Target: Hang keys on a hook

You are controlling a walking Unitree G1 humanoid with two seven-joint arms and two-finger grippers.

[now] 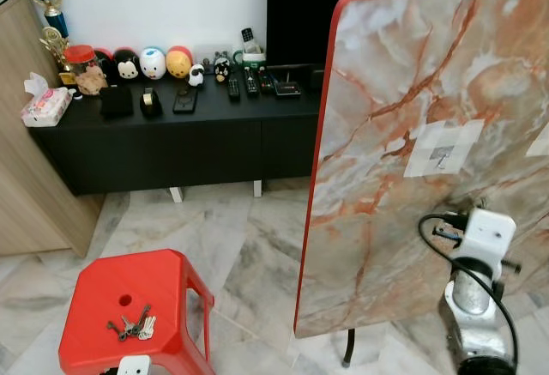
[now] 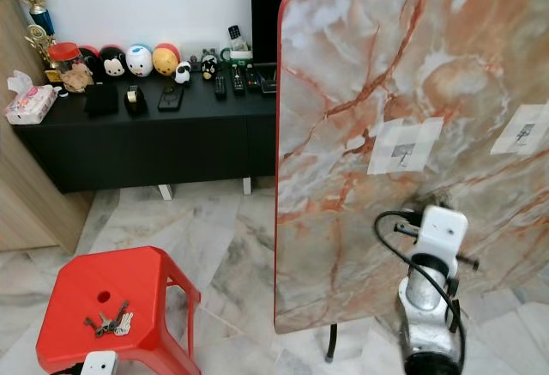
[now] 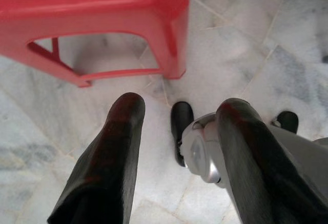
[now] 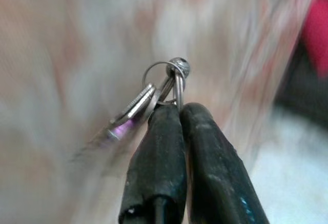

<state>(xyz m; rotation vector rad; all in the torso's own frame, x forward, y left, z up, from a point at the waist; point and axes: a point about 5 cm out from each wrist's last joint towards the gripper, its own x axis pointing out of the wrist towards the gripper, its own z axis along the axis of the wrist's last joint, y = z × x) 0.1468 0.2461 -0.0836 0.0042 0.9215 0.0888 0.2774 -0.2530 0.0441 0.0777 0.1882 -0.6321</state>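
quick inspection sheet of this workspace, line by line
surface: marble-pattern board standing upright with a red edge; two taped paper patches on it, each with a small hook, one just above the right arm
job's things: one key bunch pinched in the right tool, close to the board; a second key bunch lying on the red stool
clutter: nothing seen on the floor
grippers: right tool shut on keys; left tool open, hanging low beside the stool
cables: black cable looping off the right wrist
surroundings: black sideboard with toy figures, remotes, tissue pack; trophy; marble floor
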